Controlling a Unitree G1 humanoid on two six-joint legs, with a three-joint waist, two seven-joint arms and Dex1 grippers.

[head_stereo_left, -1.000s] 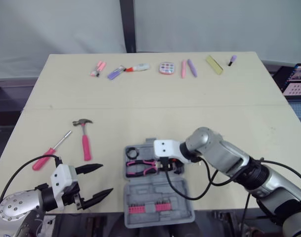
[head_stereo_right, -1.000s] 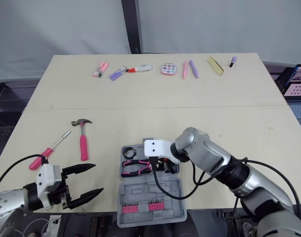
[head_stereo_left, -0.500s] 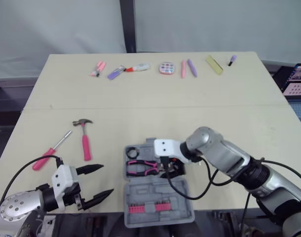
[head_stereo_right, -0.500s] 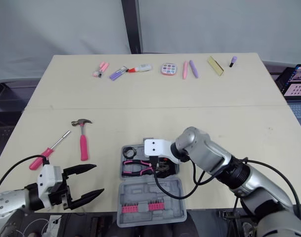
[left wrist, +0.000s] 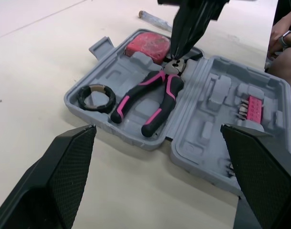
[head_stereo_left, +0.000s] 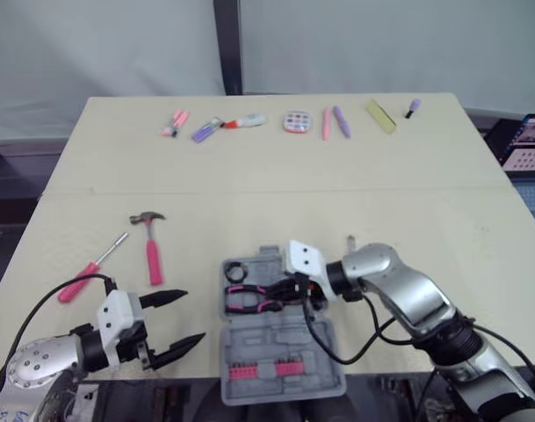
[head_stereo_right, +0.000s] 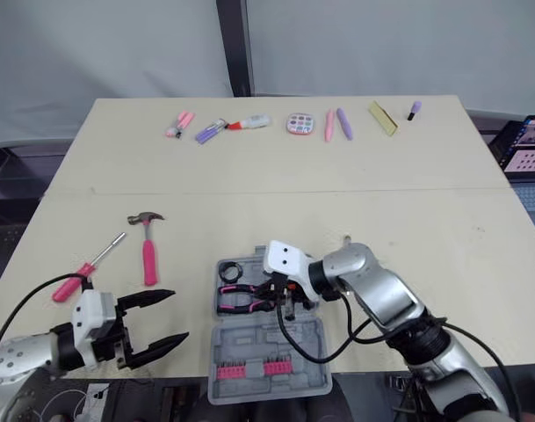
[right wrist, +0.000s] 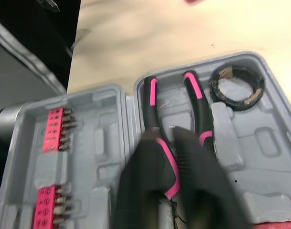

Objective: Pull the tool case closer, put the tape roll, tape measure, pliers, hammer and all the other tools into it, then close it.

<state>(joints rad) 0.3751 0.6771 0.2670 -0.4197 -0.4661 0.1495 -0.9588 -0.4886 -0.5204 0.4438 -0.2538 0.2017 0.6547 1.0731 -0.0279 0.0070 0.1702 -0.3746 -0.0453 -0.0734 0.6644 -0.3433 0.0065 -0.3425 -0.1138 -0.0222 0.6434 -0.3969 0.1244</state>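
Observation:
The grey tool case (head_stereo_left: 285, 352) lies open at the near edge of the table. In it are a tape roll (head_stereo_left: 234, 270), pink-handled pliers (head_stereo_left: 252, 299) and a red tape measure (left wrist: 147, 45). My right gripper (head_stereo_left: 293, 292) hangs just over the pliers' head (left wrist: 173, 67), its fingers (right wrist: 147, 181) drawn together with nothing held. My left gripper (head_stereo_left: 177, 323) stands open near the table's front left edge, left of the case. A pink-handled hammer (head_stereo_left: 151, 246) and a pink screwdriver (head_stereo_left: 91, 268) lie on the table to the left.
Pens, markers and small items (head_stereo_left: 293, 121) line the far side of the table. A small metal piece (head_stereo_left: 350, 240) lies just right of the case. A laptop (head_stereo_left: 526, 142) sits off the right edge. A person's hand (left wrist: 281, 33) appears beyond the case.
My right arm has swung its elbow down and toward me, and its gripper has shifted slightly right over the case. The pliers stay in the case. My left gripper has barely moved.

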